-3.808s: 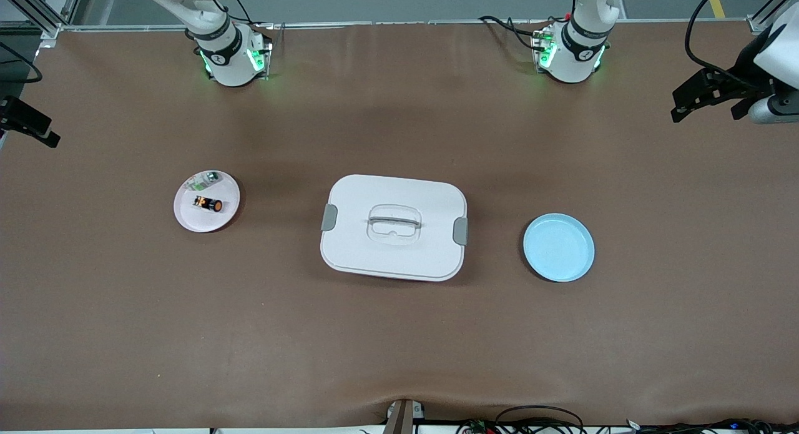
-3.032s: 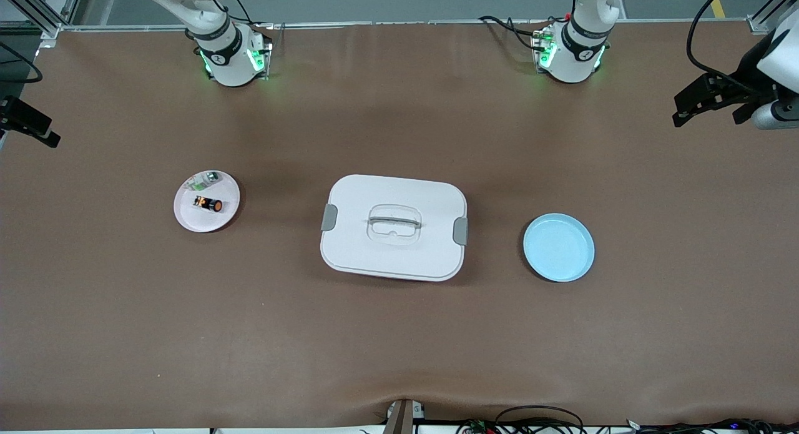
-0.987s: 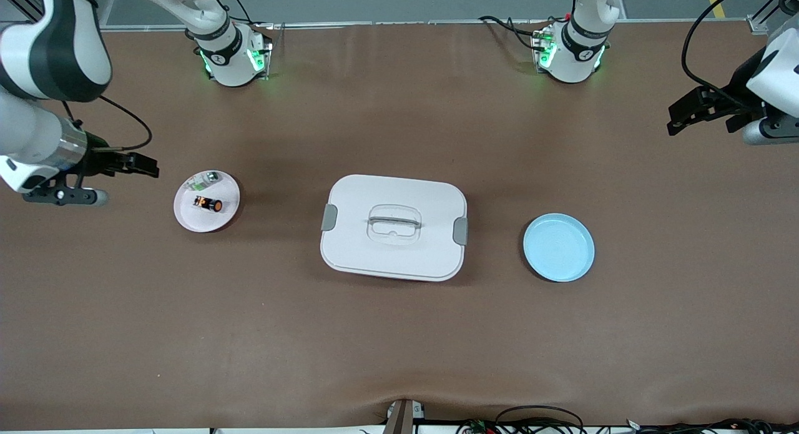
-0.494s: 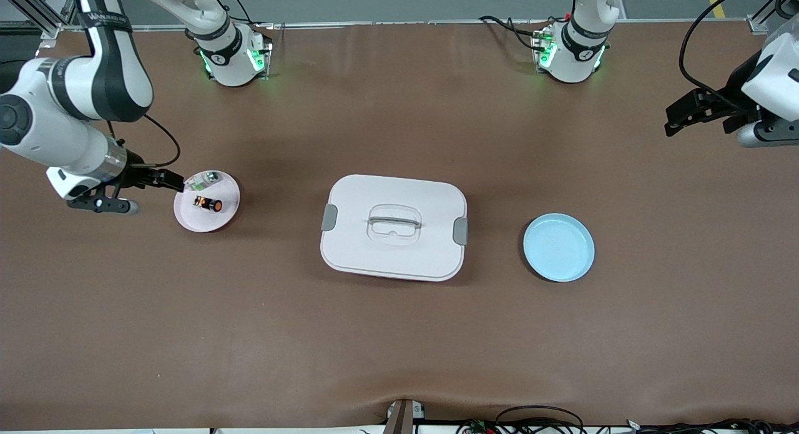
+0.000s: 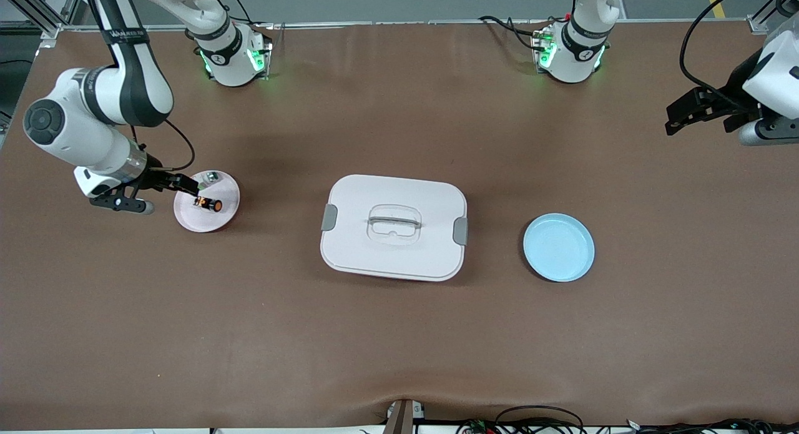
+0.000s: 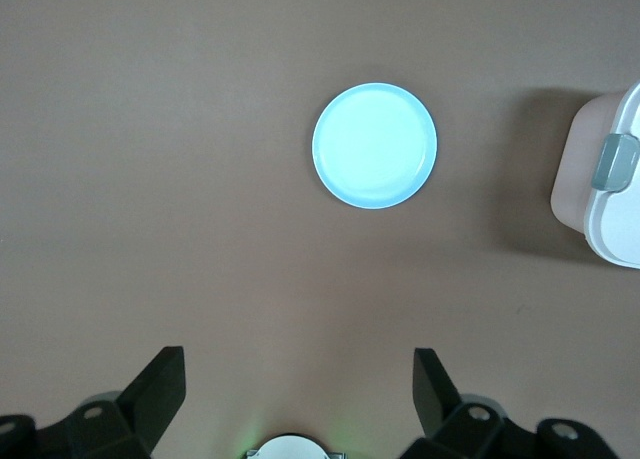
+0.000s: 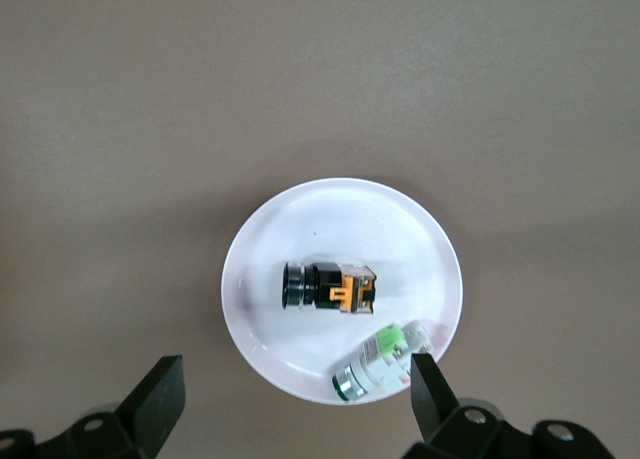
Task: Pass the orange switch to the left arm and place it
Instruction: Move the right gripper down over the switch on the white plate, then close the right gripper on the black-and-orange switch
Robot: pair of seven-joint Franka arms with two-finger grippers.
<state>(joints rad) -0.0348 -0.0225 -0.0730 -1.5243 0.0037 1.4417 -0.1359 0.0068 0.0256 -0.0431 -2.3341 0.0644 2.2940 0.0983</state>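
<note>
Orange switch (image 5: 208, 203) lies flat; button toward box (image 5: 394, 227).

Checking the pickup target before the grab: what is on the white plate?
On the white plate lie the orange switch and a green-and-clear part. Nothing there is covered; the right end effector hangs open above.

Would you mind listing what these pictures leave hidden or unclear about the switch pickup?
- Inside of the box: lid shut in the front view; left wrist view cuts it off at the edge.
- Height of the right gripper above the pink plate: the high camera cannot show it.
- Markings on the orange switch and the green-and-clear component: too small.
- Left gripper: its arm partly off the front view's edge.
</note>
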